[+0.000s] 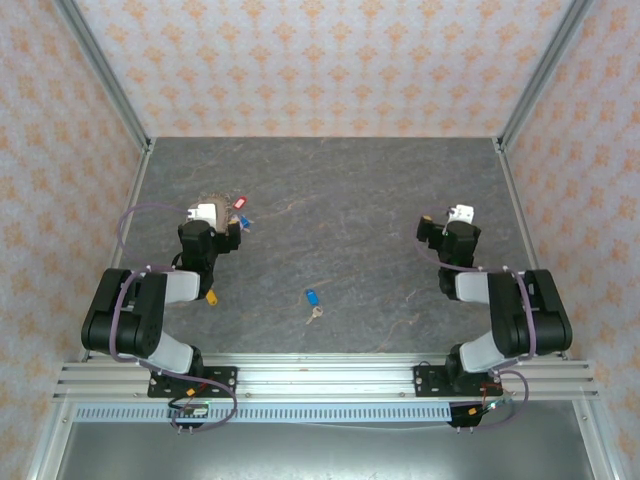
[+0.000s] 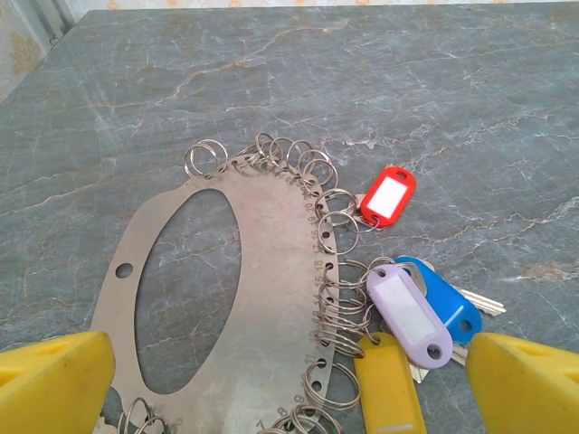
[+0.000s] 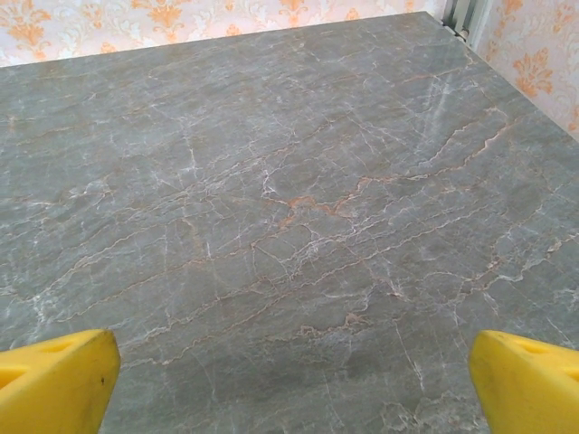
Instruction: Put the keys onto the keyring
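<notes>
The left claw (image 2: 289, 393) is wide apart and holds nothing. Its two yellow fingers (image 2: 54, 380) sit one on each side of the near end of the keyring (image 2: 271, 262), just above it.

The keyring lies flat on the grey surface (image 1: 400, 190), at the far left. It is a thin grey oval plate with a big oval hole in it. Lots of small wire rings (image 2: 330, 203) hang all along its edge.

On the right side of the keyring there is a little crowd of keys. A red tag (image 2: 387, 195) looks hooked to one small ring. Nearer the claw, a pale purple tag (image 2: 407, 315) lies partly on top of a blue tag (image 2: 450, 303), and a silvery key tip (image 2: 481, 305) pokes out from under the blue one. A yellow tag (image 2: 389, 384) lies right beside them, close to the right finger. These tags lie packed together between the keyring and that finger.

In the view from above, a loose blue key (image 1: 311, 300) lies alone in the middle of the surface, well apart from the keyring. A yellow tag (image 1: 211, 296) lies just beside the left arm.

The right claw (image 3: 289, 389) is wide apart too and holds nothing. It hangs over bare surface on the right side, far from the keys.

Walls (image 1: 320, 60) with orange flowers stand around the surface.
</notes>
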`<state>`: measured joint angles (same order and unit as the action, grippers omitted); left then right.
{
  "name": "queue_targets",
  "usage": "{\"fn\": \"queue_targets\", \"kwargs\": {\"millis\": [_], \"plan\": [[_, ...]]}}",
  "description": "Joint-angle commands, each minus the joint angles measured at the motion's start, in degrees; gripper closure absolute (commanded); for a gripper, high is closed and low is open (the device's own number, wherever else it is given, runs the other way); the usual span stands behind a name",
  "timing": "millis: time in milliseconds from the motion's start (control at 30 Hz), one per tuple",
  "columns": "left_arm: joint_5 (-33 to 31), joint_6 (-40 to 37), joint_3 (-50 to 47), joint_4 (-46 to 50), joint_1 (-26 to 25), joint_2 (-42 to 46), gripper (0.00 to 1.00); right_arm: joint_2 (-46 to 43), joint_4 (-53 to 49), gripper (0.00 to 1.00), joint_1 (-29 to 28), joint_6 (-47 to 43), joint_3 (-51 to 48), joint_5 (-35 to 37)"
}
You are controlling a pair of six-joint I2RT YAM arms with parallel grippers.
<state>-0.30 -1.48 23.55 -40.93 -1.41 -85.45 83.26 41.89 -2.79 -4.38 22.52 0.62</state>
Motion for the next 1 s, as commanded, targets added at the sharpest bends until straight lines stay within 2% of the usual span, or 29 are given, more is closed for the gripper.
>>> {"fn": "queue_targets", "kwargs": {"millis": [0, 133, 200, 367, 467, 533, 633, 800, 967], "plan": [[-0.58, 0.77, 0.95, 2.77, -0.04, 4.91, 0.0, -7.34, -12.8, 0.01, 0.28, 2.89, 4.07, 0.2], [-3.06, 4.81, 4.32, 15.37, 0.89, 11.97, 0.0, -15.09, -33.2, 0.01, 0.28, 9.14, 9.2, -0.54], [-1.56, 8.79, 5.66, 19.24, 2.21, 15.24, 0.0, -19.14, -40.65, 0.01, 0.33, 12.08, 11.28, -3.89], [-4.75, 21.11, 14.11, 36.29, 2.55, 16.97, 0.0, -24.23, -46.17, 0.0, 0.33, 18.84, 13.16, -17.0], [-1.31, 23.32, 19.83, 43.61, 2.57, 14.35, 0.0, -24.02, -50.02, 0.01, 0.32, 20.98, 15.66, -24.29], [-1.13, 26.88, 21.79, 45.14, 2.68, 12.3, 0.0, -23.13, -50.53, 0.01, 0.32, 24.15, 16.63, -27.11], [3.78, 27.65, 24.74, 45.93, 2.97, 8.12, 0.0, -22.4, -46.9, 0.02, 0.32, 29.35, 15.35, -32.14], [11.64, 28.26, 34.74, 53.63, 4.5, -2.84, 0.01, -19.74, -43.73, 0.13, 0.33, 33.99, 14.17, -35.33], [12.42, 28.77, 40.6, 56.7, 5.38, -11.08, 0.03, -18.58, -42.56, 0.28, 0.15, 35.23, 14.21, -36.68]]}}
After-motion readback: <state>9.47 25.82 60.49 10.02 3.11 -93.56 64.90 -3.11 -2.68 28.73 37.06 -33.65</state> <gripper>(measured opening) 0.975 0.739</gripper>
